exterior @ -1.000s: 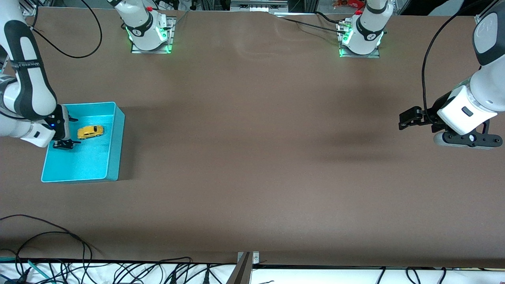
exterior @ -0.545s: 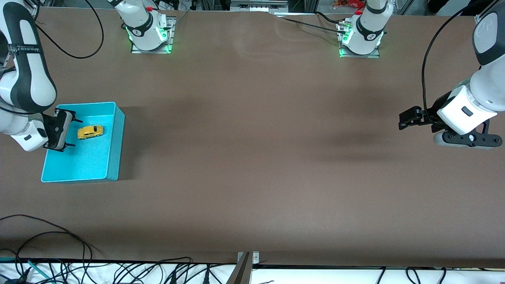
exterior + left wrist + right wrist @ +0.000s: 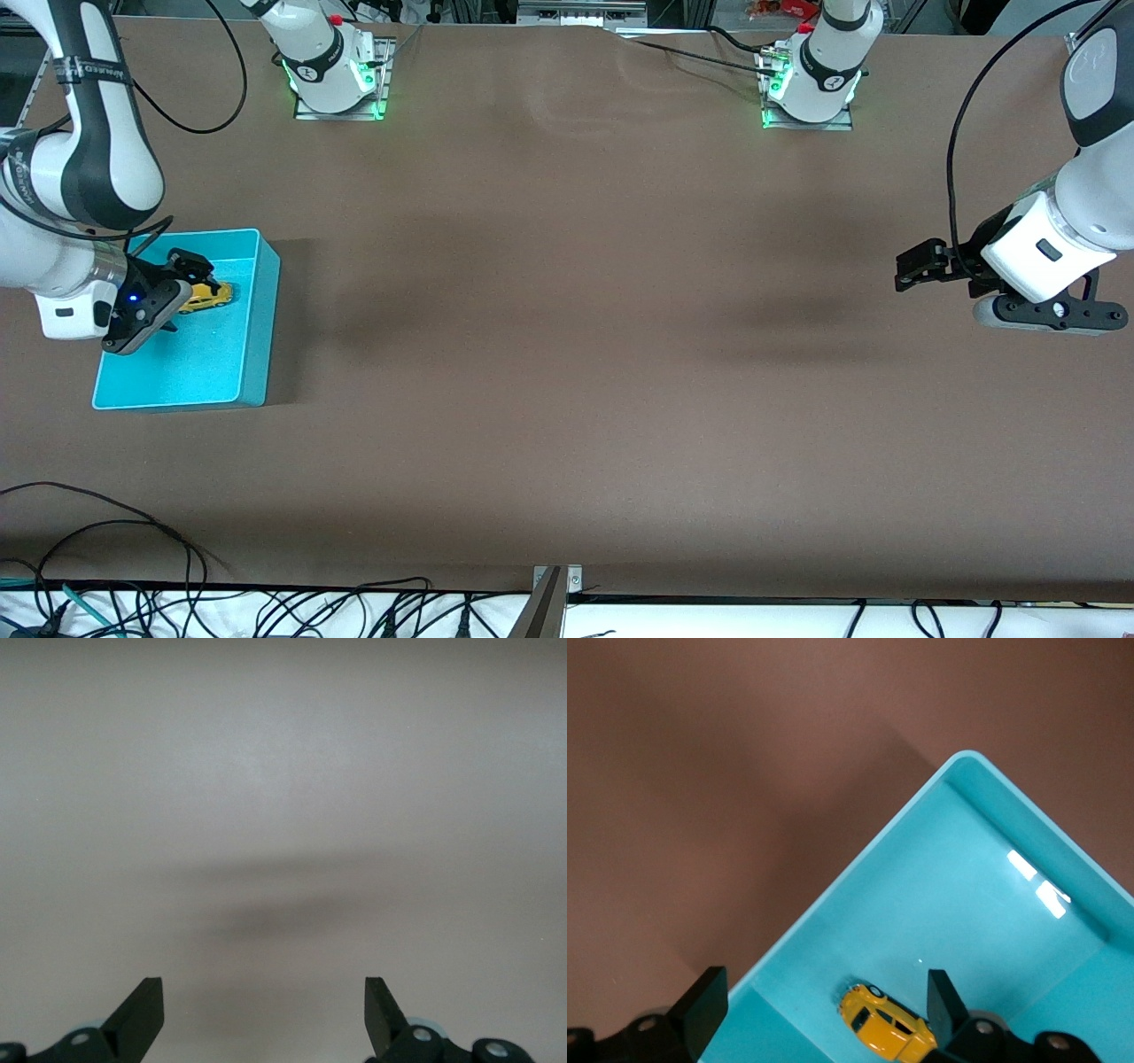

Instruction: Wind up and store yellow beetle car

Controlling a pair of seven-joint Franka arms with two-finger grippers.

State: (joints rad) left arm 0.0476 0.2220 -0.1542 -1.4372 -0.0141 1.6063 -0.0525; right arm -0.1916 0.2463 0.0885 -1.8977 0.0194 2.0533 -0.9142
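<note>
Brown table (image 3: 567, 354); right hand (image 3: 182, 282), spread, has swung over yellow beetle car (image 3: 209, 296); left hand (image 3: 912, 266) spread, waiting.

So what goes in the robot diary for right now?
yellow beetle car: in turquoise bin | right gripper: open, over bin | left gripper: open, waiting

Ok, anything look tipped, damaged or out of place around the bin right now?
Nothing stands out. The yellow beetle car sits upright on its wheels inside the turquoise bin, which sits flat on the table. The right hand hangs open over the bin, and the left hand waits open over bare table.
</note>
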